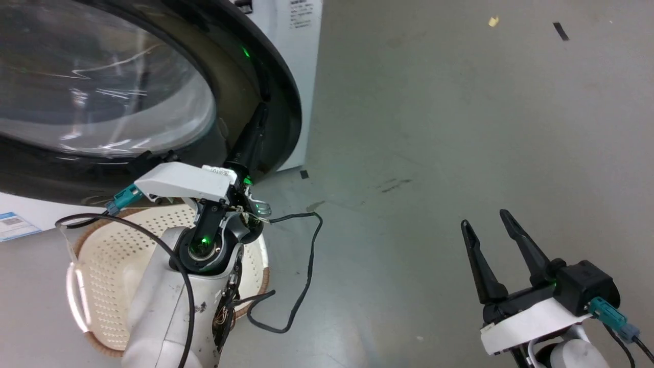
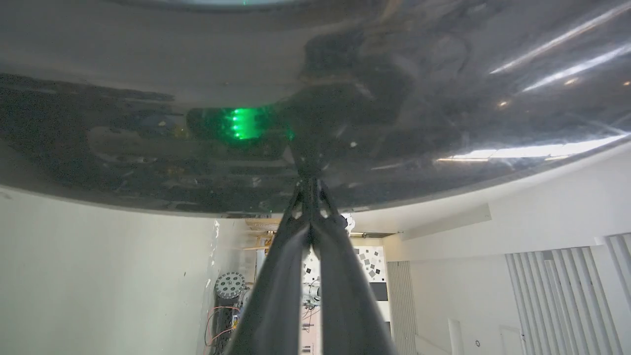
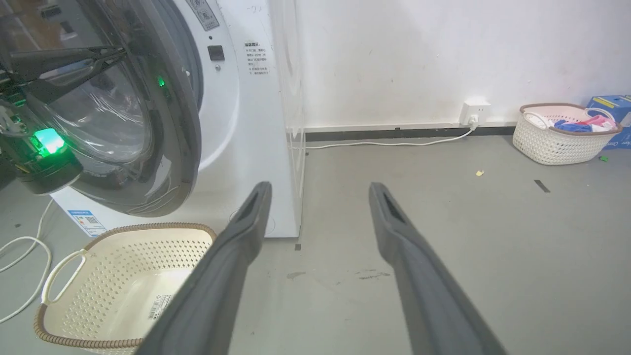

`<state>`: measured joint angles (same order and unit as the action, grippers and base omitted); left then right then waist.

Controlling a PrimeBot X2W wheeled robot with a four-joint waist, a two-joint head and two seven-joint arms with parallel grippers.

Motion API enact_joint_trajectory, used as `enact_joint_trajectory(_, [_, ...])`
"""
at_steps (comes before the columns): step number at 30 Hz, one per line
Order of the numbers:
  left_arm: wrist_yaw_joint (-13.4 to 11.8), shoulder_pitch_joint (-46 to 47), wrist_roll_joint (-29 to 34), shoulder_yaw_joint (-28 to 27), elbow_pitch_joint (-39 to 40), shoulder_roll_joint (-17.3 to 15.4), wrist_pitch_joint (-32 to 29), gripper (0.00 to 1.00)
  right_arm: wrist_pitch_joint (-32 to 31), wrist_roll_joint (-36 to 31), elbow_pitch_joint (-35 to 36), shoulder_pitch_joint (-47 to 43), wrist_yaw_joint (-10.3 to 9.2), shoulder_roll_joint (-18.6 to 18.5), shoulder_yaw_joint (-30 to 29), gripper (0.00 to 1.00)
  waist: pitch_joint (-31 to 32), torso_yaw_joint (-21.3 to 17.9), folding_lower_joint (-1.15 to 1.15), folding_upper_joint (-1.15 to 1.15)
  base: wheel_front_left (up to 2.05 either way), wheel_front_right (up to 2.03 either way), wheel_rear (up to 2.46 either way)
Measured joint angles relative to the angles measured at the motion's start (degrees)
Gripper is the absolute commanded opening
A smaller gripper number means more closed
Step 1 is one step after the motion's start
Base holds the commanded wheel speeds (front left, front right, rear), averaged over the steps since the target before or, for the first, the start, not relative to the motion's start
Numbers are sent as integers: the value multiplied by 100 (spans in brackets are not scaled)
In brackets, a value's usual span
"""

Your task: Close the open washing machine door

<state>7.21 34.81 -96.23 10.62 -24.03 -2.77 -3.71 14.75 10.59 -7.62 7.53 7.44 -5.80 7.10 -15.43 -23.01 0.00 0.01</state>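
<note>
Wrist view shows left pincer (image 2: pixel 309 183), closed, touching washing machine door (image 2: pixel 197 74) rim.

Wht forearm (image 1: pixel 153 317), blk fingers (image 1: pixel 480 266), teal plug (image 1: pixel 605 311)

No wording can be read. The white washing machine (image 3: pixel 246 123) carries a label (image 3: pixel 256 58) of small dark print high on its front, too fine to make out. A blue sticker (image 3: pixel 86 222) low on its front bears a square code. A barcode tag (image 3: pixel 160 301) lies inside the cream basket (image 3: pixel 88 301). The lettering on the blue box (image 3: pixel 611 106) by the far wall is blurred.
</note>
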Motion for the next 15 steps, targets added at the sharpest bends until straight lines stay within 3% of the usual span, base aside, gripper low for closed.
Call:
enact_joint_trajectory(5, [1, -422, 372, 199, 367, -42, -33, 0, 0, -4, 41, -43, 0, -18, -73, 100, 222, 275, 0, 0, 0, 0, 0])
enact_joint_trajectory(6, [1, -608, 512, 290, 465, -75, -24, 32, 0, -7, 59, -76, 0, -30, -107, 100, 281, 335, 0, 0, 0, 0, 0])
enact_joint_trajectory(7, [1, -819, 683, 392, 557, -138, 22, 100, 0, -12, 80, -126, 0, -49, -137, 100, 342, 409, -1, 0, 0, 0, 0])
enact_joint_trajectory(11, [1, -1696, 1338, 822, 1093, -461, 337, 100, 0, -56, 123, -388, 0, -144, -249, 100, 601, 758, -1, 0, 0, 0, 0])
enact_joint_trajectory(15, [1, -2372, 2218, 1187, 1594, -1057, 1027, 100, 0, -98, 153, -571, 0, -226, -240, 100, 852, 1160, -1, 0, 0, 0, 0])
